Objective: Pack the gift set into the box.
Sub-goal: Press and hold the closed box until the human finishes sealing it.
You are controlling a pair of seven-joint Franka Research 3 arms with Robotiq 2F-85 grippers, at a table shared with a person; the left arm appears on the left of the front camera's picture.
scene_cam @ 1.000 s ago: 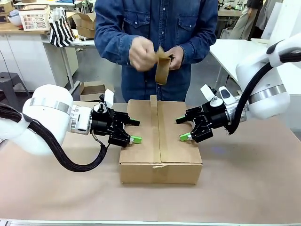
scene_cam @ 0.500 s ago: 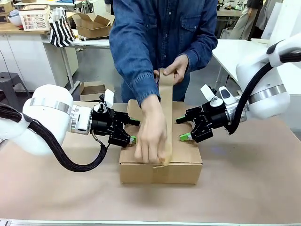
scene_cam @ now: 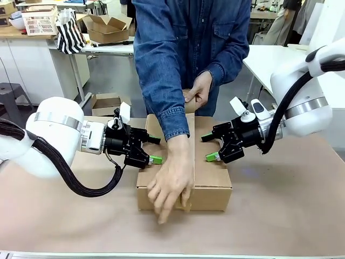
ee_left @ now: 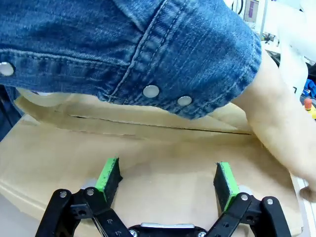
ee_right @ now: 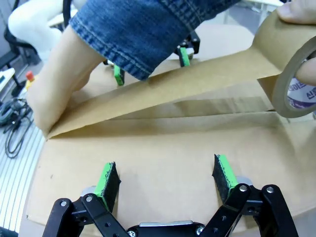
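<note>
- Pressing down on the closed top flaps of the box (scene_cam: pixel 207 156), both grippers sit at opposite sides of it, on the brown table (scene_cam: pixel 280 210).
- The left gripper (scene_cam: pixel 152 149) reaches in from the box's left edge with its fingers spread apart and nothing between them; in the left wrist view its green pads (ee_left: pixel 108 175) lie on or just above the cardboard, and contact cannot be told for certain.
- The right gripper (scene_cam: pixel 209 147) comes in from the box's right edge, fingers likewise spread wide and empty; in the right wrist view its green pads (ee_right: pixel 223 173) lie low over the flap.
- A person in a blue denim shirt (scene_cam: pixel 188 38) leans over the box from the far side of the table.
- One hand (scene_cam: pixel 171 181) of the person lies flat over the near front edge of the box, fingers reaching down its front wall, holding the end of a strip of brown paper tape (ee_right: pixel 163 94) there.
- The person's other hand (scene_cam: pixel 198 89) holds the tape roll (ee_right: pixel 291 74) above the far edge of the box; the strip runs taut from the roll, slanting down along the seam between the flaps.
- The gift set cannot be seen with the flaps shut.
- On a far table stand a smaller open carton (scene_cam: pixel 105 27), a striped bag (scene_cam: pixel 70 32) and a white basket (scene_cam: pixel 39 21).
</note>
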